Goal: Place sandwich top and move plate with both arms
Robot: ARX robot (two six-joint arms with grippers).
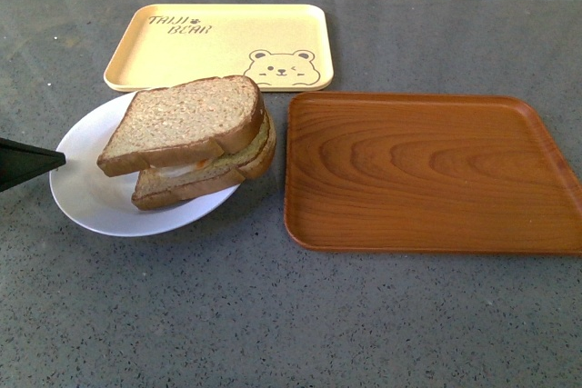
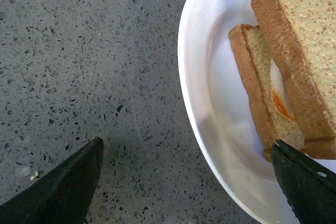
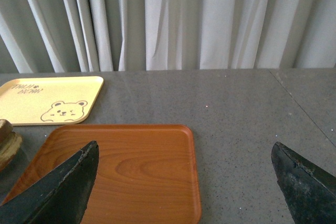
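Observation:
The sandwich top, a plain brown bread slice, lies tilted on the lower slice with the fried egg, on the white plate. My left gripper is open and empty. Its jaws straddle the plate's left rim, one over the table and one over the plate near the bread. Only one of its fingers shows in the front view, at the plate's left edge. My right gripper is open and empty, raised over the right edge of the wooden tray; it is out of the front view.
A large brown wooden tray lies right of the plate, close to it. A yellow bear-print tray lies behind the plate. Grey speckled tabletop runs in front. Curtains hang behind the table.

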